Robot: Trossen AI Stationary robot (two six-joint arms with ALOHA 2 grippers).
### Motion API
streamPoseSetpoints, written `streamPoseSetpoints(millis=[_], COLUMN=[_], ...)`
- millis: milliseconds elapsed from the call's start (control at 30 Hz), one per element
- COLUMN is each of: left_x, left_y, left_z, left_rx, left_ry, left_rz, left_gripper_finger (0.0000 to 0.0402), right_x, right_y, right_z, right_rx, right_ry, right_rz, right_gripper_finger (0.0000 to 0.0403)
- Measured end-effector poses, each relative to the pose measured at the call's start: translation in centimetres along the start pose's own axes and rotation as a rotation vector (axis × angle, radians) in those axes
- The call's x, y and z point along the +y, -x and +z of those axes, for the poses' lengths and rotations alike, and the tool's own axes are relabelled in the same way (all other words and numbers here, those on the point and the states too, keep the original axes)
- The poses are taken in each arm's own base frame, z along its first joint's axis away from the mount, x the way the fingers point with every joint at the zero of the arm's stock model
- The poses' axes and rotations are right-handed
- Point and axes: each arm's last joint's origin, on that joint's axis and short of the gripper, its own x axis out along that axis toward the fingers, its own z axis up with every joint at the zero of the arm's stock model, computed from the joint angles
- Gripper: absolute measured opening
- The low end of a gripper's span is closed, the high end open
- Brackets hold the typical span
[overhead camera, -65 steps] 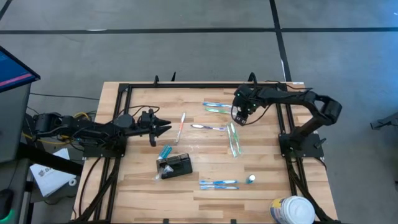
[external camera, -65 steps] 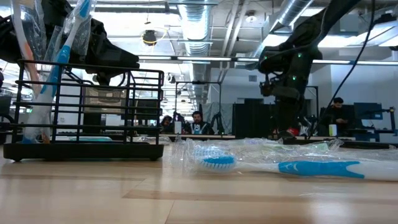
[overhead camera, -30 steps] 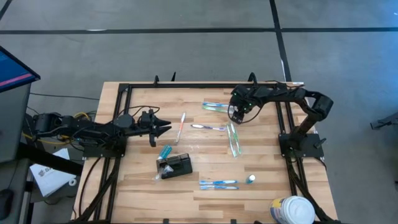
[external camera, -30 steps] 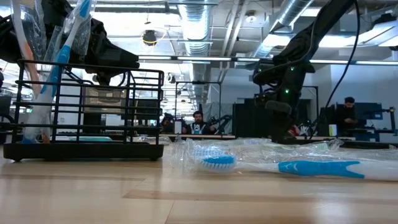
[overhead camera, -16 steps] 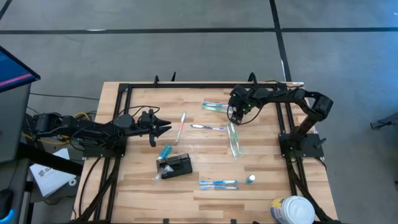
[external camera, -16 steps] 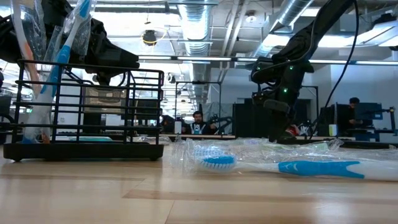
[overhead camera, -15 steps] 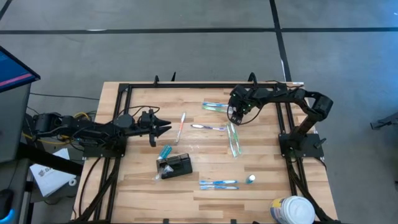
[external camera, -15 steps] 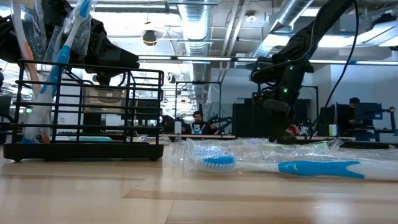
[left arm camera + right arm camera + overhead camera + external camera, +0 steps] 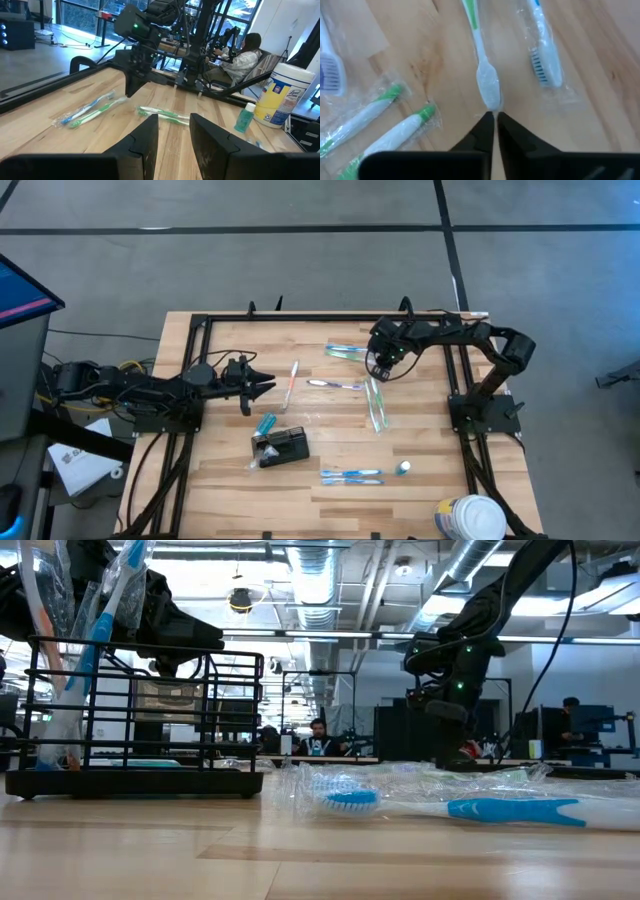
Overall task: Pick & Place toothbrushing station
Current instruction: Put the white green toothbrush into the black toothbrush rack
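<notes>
The toothbrushing station (image 9: 281, 448), a small black wire-sided box already holding a blue toothbrush (image 9: 95, 650), stands on the wooden table (image 9: 230, 480) left of centre and toward the near edge. Seen from above, its long axis runs roughly parallel to that edge. From table height it reads as an open rack standing upright at the left.

The left gripper (image 9: 268, 385) is the nearer one. It hovers just beyond the station toward the far edge, pointing toward the table's middle, with its fingers slightly apart and nothing between them. The station lies behind and to one side of that gripper's reach line, toward the near edge.

The right gripper (image 9: 377, 369) is well apart from the station, over the far right part of the table. In its wrist view the fingertips (image 9: 487, 125) are nearly together, pinching at the wrapped head of a green-handled toothbrush (image 9: 481, 55), though whether they have a firm grip cannot be told. More wrapped toothbrushes lie around it; another pair (image 9: 352, 476) lies near the front edge, right of the station.

By my reading, any brush taken by the right arm must travel diagonally toward the near-left to reach the station.
</notes>
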Motion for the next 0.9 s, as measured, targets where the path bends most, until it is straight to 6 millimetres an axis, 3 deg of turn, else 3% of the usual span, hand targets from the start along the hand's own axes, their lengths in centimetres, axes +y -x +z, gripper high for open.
streamPoseSetpoints(millis=[567, 900], left_x=[0.0, 0.0], left_y=[0.0, 0.0], left_z=[0.1, 0.1], left_rx=[-0.007, -0.013], left_ry=[0.0, 0.0], left_rz=[-0.002, 0.001], left_gripper_finger=[0.0106, 0.0106], right_x=[1.5, 3.4], right_y=[0.4, 3.4], right_z=[0.0, 3.1], right_rx=[0.045, 0.023], right_ry=[0.069, 0.156], right_rz=[-0.008, 0.002], right_gripper_finger=[0.0, 0.0])
